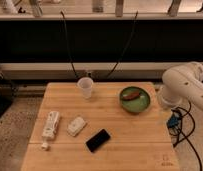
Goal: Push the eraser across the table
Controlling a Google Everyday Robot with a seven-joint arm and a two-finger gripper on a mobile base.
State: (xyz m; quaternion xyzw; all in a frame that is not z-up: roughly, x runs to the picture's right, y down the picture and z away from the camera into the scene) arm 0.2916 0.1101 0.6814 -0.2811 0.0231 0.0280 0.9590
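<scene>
Desk [130, 127]: light wooden planks, with a small mark [165, 161] by the front right corner.
Eraser [98, 140]: flat black slab lying askew near the front edge, slightly left of the middle, touching nothing.
White block [76, 126]: just beside the eraser, toward the left edge.
Long white device [50, 125]: along the left edge, with a small white piece [44, 146] at its front end.
Clear cup [85, 87]: upright near the back edge.
Green bowl [140, 106]: near the back right corner, holding something reddish-brown [131, 94].
Arm [187, 85]: white, bent, beyond the right edge.
Gripper [173, 121]: white, low, just off the right edge, well apart from the eraser; spread or pressed together, I couldn't tell.
</scene>
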